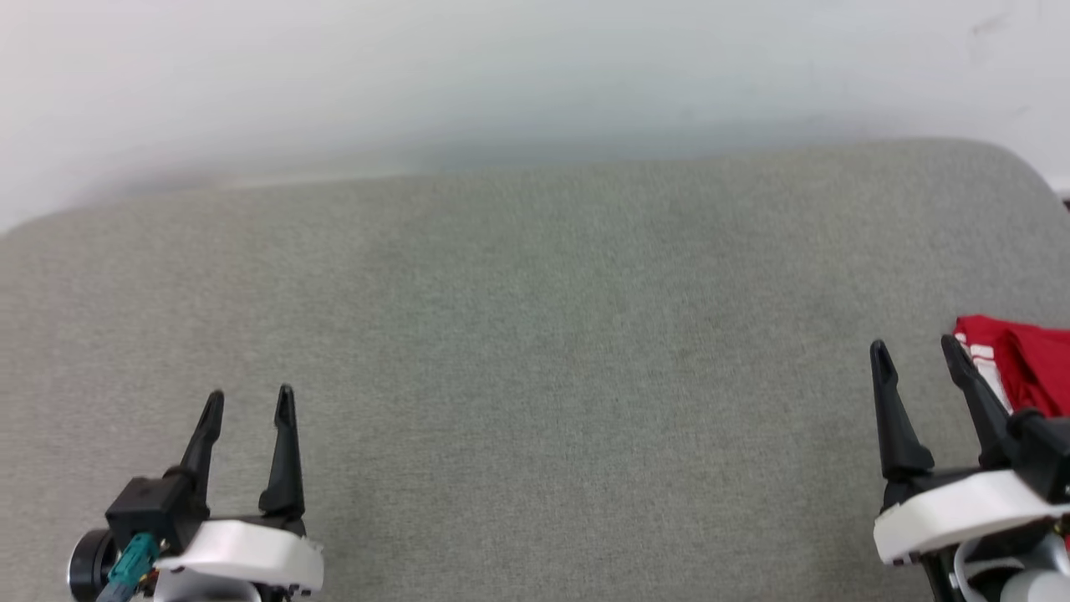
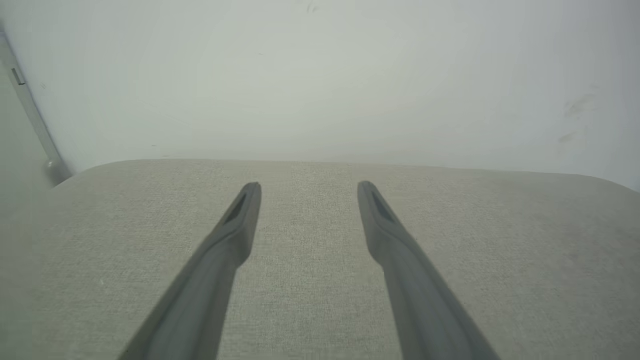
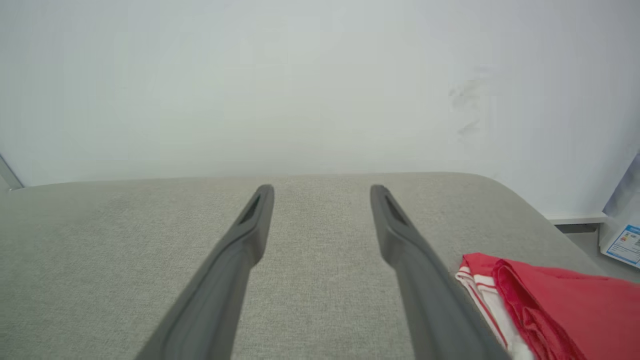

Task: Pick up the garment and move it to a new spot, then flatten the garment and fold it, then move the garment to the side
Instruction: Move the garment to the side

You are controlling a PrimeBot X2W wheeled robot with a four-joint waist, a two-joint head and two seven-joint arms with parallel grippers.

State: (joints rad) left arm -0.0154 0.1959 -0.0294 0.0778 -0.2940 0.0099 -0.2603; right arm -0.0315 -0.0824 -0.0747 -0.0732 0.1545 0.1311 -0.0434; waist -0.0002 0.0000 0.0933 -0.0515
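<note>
The jersey (image 1: pixel 1024 364) lies bunched at the right edge of the grey cushion (image 1: pixel 535 334), just right of the right gripper (image 1: pixel 915 349). Both grippers stand spread and empty; the left gripper (image 1: pixel 249 400) sits far left of the jersey. I'd swing the right one over the folds and pinch deep.

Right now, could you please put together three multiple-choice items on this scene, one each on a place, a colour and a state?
1. Where does the garment lie on the grey cushion?
A. far left
B. centre
C. right edge

2. What is its main colour?
A. blue
B. red
C. green

3. How are the left gripper and right gripper?
A. both open, empty
B. both shut on cloth
C. one carrying the garment

Key: 1 C, it sits beside the right gripper; 2 B, red with white striped trim; 3 A, fingers apart with bare cushion between.
</note>
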